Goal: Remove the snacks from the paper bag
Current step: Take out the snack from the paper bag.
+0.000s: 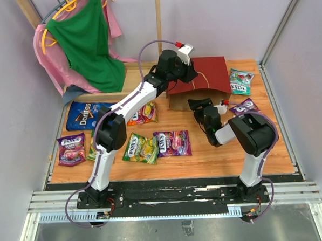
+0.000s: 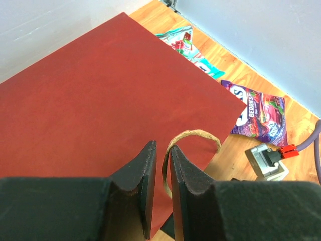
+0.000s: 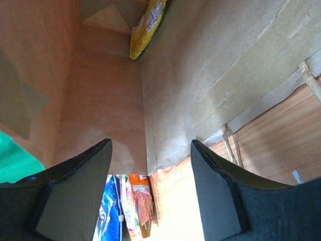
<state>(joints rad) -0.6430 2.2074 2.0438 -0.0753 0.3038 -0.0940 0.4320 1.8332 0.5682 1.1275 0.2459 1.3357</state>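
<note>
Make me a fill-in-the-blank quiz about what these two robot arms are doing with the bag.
The left pincer pinches the paper bag's cord ____. The bag's outside is dark ____. The right pincer stands ____ at its mouth. Inside lies one ____ packet.
Missing: handle, red, open, yellow.

Top view looks down over the whole counter (image 1: 206, 156); left wrist close above the paper bag (image 2: 100, 100), right wrist peering inside it.
</note>
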